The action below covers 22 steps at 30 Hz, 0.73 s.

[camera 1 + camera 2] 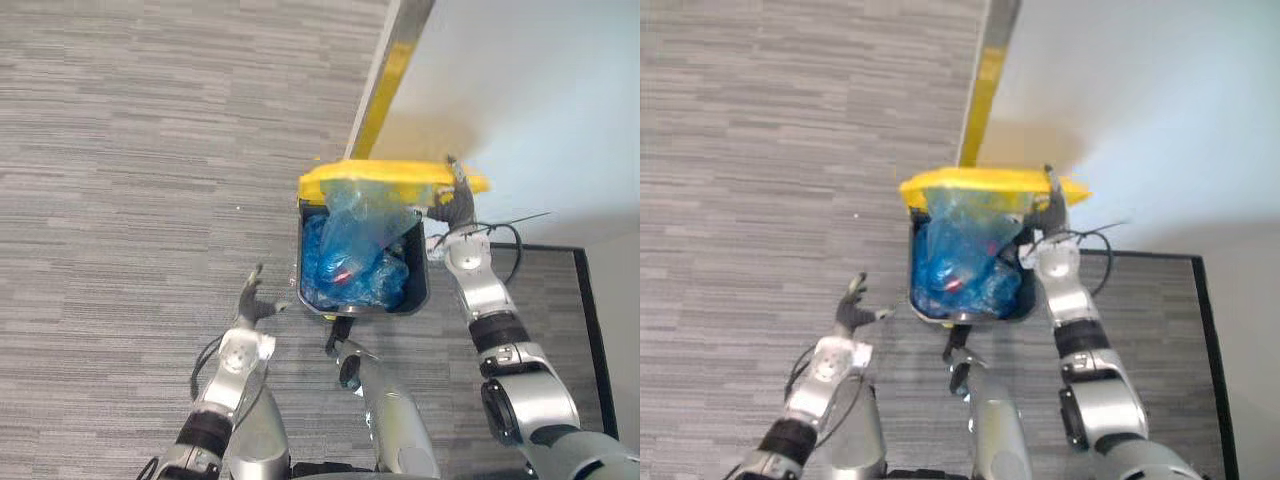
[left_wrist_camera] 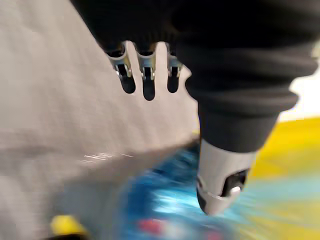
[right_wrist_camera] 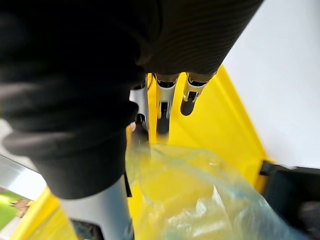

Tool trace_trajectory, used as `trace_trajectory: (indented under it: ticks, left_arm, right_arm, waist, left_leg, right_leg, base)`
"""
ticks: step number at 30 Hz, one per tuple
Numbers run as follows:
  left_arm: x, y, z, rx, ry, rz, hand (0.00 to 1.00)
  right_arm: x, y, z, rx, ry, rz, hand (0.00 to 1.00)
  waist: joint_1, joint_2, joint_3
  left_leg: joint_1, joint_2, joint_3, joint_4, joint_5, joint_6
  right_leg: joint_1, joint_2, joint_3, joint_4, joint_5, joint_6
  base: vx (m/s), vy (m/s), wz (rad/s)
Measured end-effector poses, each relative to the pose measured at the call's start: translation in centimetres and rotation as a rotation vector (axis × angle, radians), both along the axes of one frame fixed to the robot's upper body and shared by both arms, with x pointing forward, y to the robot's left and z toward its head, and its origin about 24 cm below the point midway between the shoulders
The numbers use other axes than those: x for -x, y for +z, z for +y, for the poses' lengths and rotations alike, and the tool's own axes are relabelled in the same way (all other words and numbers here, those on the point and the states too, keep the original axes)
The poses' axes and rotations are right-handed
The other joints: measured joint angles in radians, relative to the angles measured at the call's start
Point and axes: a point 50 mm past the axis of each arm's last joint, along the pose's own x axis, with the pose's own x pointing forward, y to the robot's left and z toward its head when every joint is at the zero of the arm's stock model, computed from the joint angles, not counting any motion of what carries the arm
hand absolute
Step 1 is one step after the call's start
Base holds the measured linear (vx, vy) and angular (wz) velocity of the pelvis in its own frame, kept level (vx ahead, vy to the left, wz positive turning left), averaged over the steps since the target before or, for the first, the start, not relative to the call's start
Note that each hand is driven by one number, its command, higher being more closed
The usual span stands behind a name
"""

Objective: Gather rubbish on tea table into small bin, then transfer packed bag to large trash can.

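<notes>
Blue bag (image 1: 355, 250) sits inside the trash can (image 1: 419, 285), its top bunched against the open yellow lid (image 1: 385, 178). Right hand (image 1: 455, 205) is at the lid's right end, fingers (image 3: 163, 107) straight on it, grasping nothing. Left hand (image 1: 252, 300) is left of the can over carpet (image 1: 120, 200), fingers released. White wall (image 1: 540, 100) right behind the can.

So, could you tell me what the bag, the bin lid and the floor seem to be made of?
Bag: thin plastic film, translucent blue, crinkled and glossy. Lid: probably hard plastic, smooth, even yellow. Floor: likely carpet, matte grey with fine woven stripes.
</notes>
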Motion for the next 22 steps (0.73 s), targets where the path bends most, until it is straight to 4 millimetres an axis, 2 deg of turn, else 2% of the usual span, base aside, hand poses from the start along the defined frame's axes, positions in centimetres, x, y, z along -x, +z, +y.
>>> trace_trajectory:
  ticks: [3,4,5,6,7,8,9,10,11,12,13,14,15,18,20,22]
  left_arm:
    - [2.2,-2.5,1.4,0.010,0.057,0.126,0.00]
    - [4.5,-4.7,2.3,0.059,0.159,0.237,0.00]
    - [5.4,-5.3,2.4,0.069,0.181,0.271,0.00]
    - [5.9,-5.6,2.3,0.088,0.203,0.289,0.00]
    - [6.1,-5.7,2.3,0.095,0.208,0.295,0.00]
    - [6.5,-6.2,1.8,0.121,0.228,0.314,0.00]
    - [6.8,-6.4,1.6,0.131,0.234,0.326,0.00]
    - [7.6,-6.8,2.2,0.135,0.273,0.352,0.00]
    - [8.1,-7.2,2.3,0.140,0.294,0.376,0.00]
    - [8.3,-7.3,2.5,0.146,0.310,0.380,0.00]
    - [8.6,-7.6,2.3,0.164,0.328,0.392,0.00]
    - [9.5,-8.2,2.0,0.188,0.357,0.424,0.00]
    - [9.9,-8.6,1.3,0.210,0.359,0.450,0.00]
    - [10.1,-9.1,0.1,0.241,0.352,0.484,0.00]
    - [10.5,-9.3,0.3,0.235,0.356,0.500,0.00]
    - [10.8,-9.5,0.7,0.223,0.361,0.514,0.00]
  right_arm:
    - [1.2,-2.6,0.4,0.004,0.003,0.070,0.00]
    - [5.1,-9.3,3.0,-0.100,0.055,0.292,0.00]
    - [8.0,-12.7,3.8,-0.139,0.071,0.419,0.00]
    - [9.1,-13.8,4.2,-0.156,0.077,0.465,0.00]
    - [9.3,-14.0,4.2,-0.161,0.077,0.473,0.00]
    - [10.4,-15.0,4.0,-0.177,0.061,0.503,0.00]
    - [10.8,-15.2,4.2,-0.191,0.057,0.509,0.00]
    - [13.0,-16.9,4.2,-0.224,0.031,0.566,0.00]
    - [16.0,-18.9,3.6,-0.285,-0.044,0.643,0.00]
    - [17.6,-20.0,3.5,-0.314,-0.083,0.693,0.00]
    - [19.4,-21.4,3.2,-0.339,-0.125,0.767,0.00]
    - [22.0,-23.3,2.6,-0.389,-0.203,0.876,0.00]
    - [23.5,-24.3,1.5,-0.423,-0.282,0.936,0.00]
    - [24.8,-25.0,-0.6,-0.428,-0.369,0.993,0.00]
    - [25.2,-25.2,-1.0,-0.439,-0.394,1.002,0.00]
    - [25.7,-25.4,-1.3,-0.453,-0.419,1.016,0.00]
  waist:
    - [0.000,-0.007,-0.005]
    - [-0.017,-0.027,-0.024]
    - [-0.043,-0.068,-0.055]
    - [-0.040,-0.046,-0.066]
    - [-0.043,-0.043,-0.070]
    - [-0.053,-0.016,-0.088]
    - [-0.038,-0.025,-0.097]
    - [-0.049,-0.037,-0.115]
    - [-0.058,-0.055,-0.156]
    - [-0.057,-0.068,-0.176]
    - [-0.053,-0.059,-0.204]
    - [-0.055,-0.040,-0.256]
    - [-0.066,-0.029,-0.276]
    - [-0.087,-0.001,-0.284]
    - [-0.089,0.010,-0.290]
    - [-0.089,0.019,-0.311]
  left_leg:
    - [0.004,-0.009,0.020,0.024,-0.001,-0.002]
    - [0.048,0.014,0.048,-0.073,0.071,-0.041]
    - [0.053,-0.023,0.035,-0.067,0.068,-0.058]
    - [0.031,-0.013,0.018,-0.037,0.054,-0.064]
    - [0.020,-0.017,0.020,-0.026,0.049,-0.039]
    - [0.004,-0.040,0.062,-0.042,0.045,0.032]
    - [0.027,-0.041,0.079,-0.084,0.054,0.038]
    - [0.072,-0.043,0.122,-0.139,0.084,0.011]
    - [0.088,-0.053,0.133,-0.158,0.094,-0.006]
    - [0.091,-0.057,0.144,-0.168,0.098,-0.013]
    - [0.094,-0.046,0.144,-0.192,0.109,-0.024]
    - [0.099,-0.040,0.152,-0.265,0.145,-0.021]
    - [0.126,-0.054,0.173,-0.352,0.187,0.003]
    - [0.186,-0.080,0.190,-0.459,0.255,0.001]
    - [0.214,-0.085,0.191,-0.468,0.258,0.001]
    - [0.230,-0.104,0.189,-0.498,0.280,0.019]
  right_leg:
    - [0.005,-0.002,0.019,-0.011,0.003,0.005]
    - [-0.064,-0.032,0.045,0.324,-0.116,-0.070]
    - [0.002,-0.053,0.100,0.377,-0.214,-0.044]
    - [0.003,-0.027,0.096,0.335,-0.222,-0.059]
    - [0.004,-0.023,0.092,0.308,-0.213,-0.048]
    - [0.039,-0.006,0.044,0.194,-0.196,-0.011]
    - [0.020,-0.018,0.031,0.262,-0.210,-0.036]
    - [0.040,-0.057,0.053,0.416,-0.251,-0.045]
    - [0.115,-0.068,0.100,0.405,-0.325,-0.011]
    - [0.138,-0.052,0.127,0.345,-0.356,-0.011]
    - [0.151,-0.026,0.130,0.291,-0.337,-0.029]
    - [0.160,0.001,0.127,0.193,-0.288,-0.043]
    - [0.169,0.008,0.141,0.123,-0.248,-0.044]
    - [0.208,0.004,0.149,0.062,-0.213,-0.044]
    - [0.247,0.001,0.147,0.035,-0.207,-0.040]
    - [0.282,-0.004,0.147,-0.023,-0.179,-0.031]
  base:
    - [-0.15,0.009,-0.26]
    - [-0.17,-0.072,0.03]
    - [-0.11,-0.152,0.00]
    - [0.01,-0.087,0.10]
    - [-0.07,-0.023,-0.59]
    - [-0.06,0.079,-0.84]
    - [-0.03,0.083,-0.88]
    - [0.07,0.004,-0.42]
    - [0.09,-0.051,-0.10]
    - [0.12,-0.094,-0.03]
    - [0.13,-0.055,-0.30]
    - [0.17,-0.030,-0.42]
    - [0.17,0.018,-0.37]
    - [0.12,0.060,-0.07]
    - [0.05,0.071,0.09]
    - [0.03,0.056,0.14]
